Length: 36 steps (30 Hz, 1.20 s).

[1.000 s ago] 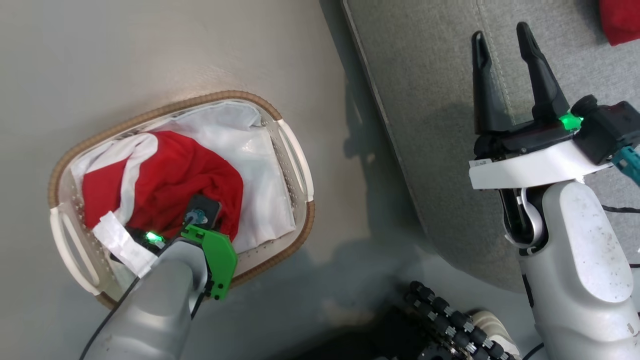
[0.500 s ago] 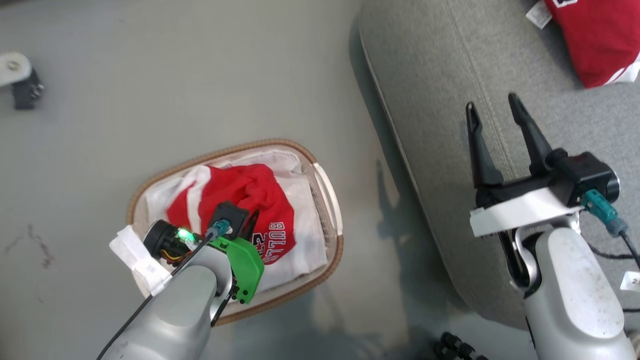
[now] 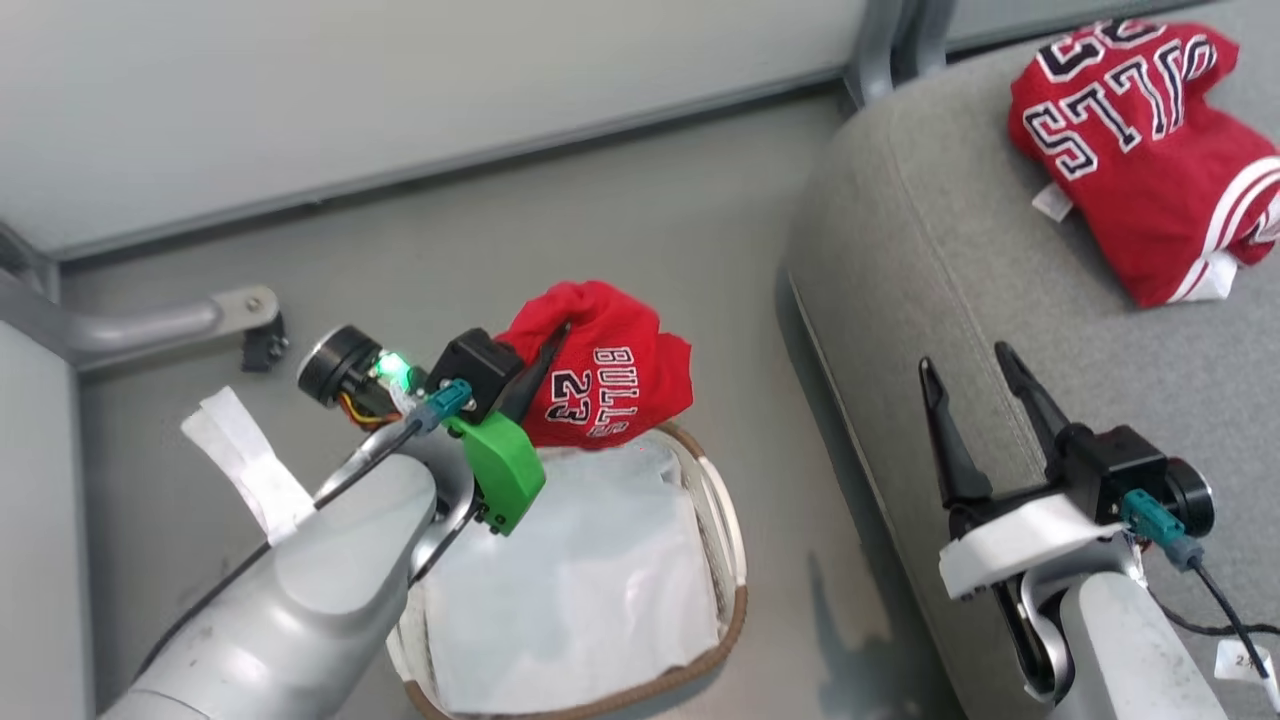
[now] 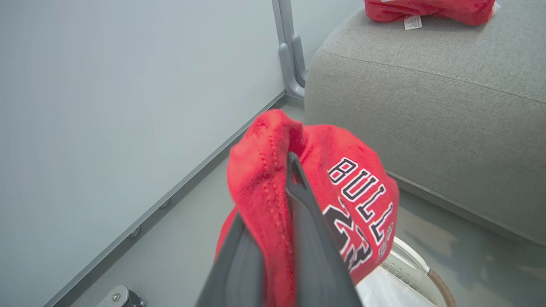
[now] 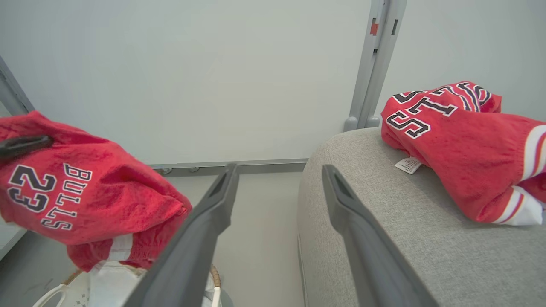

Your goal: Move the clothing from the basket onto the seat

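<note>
My left gripper (image 3: 548,345) is shut on a red garment (image 3: 610,365) lettered "BULLS 23", held up in the air above the far end of the basket (image 3: 735,560). In the left wrist view the red garment (image 4: 298,187) wraps around the dark fingers (image 4: 298,187). A second red garment (image 3: 1150,150) with white trim lies on the grey seat (image 3: 950,260) at the far right. My right gripper (image 3: 970,375) is open and empty over the seat's near edge. The basket holds the white liner (image 3: 570,590).
A grey wall and its baseboard (image 3: 450,170) run across the back. A metal leg with a bracket (image 3: 170,320) sits on the floor at the left. Bare floor (image 3: 720,220) lies between basket and seat. A cable and tag (image 3: 1240,650) lie on the seat near my right arm.
My left gripper has lifted the red garment out of the basket, leaving the white liner bare. The head camera has tilted up, bringing the wall and the garment on the seat into view.
</note>
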{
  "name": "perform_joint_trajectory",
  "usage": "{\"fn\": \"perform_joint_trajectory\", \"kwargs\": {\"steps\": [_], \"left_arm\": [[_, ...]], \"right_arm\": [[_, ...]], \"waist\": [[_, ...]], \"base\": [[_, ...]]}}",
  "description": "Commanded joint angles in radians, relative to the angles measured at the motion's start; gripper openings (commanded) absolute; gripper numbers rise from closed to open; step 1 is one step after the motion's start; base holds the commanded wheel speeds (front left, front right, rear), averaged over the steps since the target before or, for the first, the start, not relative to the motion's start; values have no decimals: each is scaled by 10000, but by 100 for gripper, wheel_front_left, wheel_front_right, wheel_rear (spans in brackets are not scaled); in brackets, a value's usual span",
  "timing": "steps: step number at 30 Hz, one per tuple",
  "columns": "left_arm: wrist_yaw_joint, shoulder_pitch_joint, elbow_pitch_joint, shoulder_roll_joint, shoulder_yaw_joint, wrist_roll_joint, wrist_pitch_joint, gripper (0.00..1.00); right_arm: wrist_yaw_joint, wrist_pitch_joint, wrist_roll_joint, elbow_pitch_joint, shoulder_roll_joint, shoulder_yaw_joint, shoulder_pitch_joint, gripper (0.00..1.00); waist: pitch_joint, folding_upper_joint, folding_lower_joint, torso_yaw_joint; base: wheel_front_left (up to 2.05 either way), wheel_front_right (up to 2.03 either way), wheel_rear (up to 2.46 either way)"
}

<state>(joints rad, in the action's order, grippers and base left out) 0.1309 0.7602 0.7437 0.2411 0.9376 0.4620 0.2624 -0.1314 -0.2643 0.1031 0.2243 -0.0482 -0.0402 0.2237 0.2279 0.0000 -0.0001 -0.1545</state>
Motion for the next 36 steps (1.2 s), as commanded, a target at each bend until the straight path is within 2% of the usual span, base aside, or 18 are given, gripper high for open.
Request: {"fn": "perform_joint_trajectory", "kwargs": {"steps": [1, 12, 22, 36], "left_arm": [[-8, 248, -223, 177, 153, 12, 30, 0], [-8, 2036, -1425, 686, 839, -102, -42, 0], [-8, 3201, -1815, 702, 751, -30, -4, 0], [-8, 3434, -1850, 422, 1176, 64, 35, 0]], "right_arm": [[14, -2, -62, 76, -43, -8, -257, 100], [14, -2, -150, 300, -40, -342, -643, 100], [14, -2, -265, 471, -42, -1065, -172, 100], [14, -2, -1199, 1448, -67, -2457, 2263, 100]], "waist": [[-1551, 0, 1, 715], [-2387, 0, 1, 742], [-2539, 0, 1, 715], [-2491, 0, 1, 932]], "base": [[0, 0, 0], [0, 0, 0], [0, 0, 0], [0, 0, 0]]}}
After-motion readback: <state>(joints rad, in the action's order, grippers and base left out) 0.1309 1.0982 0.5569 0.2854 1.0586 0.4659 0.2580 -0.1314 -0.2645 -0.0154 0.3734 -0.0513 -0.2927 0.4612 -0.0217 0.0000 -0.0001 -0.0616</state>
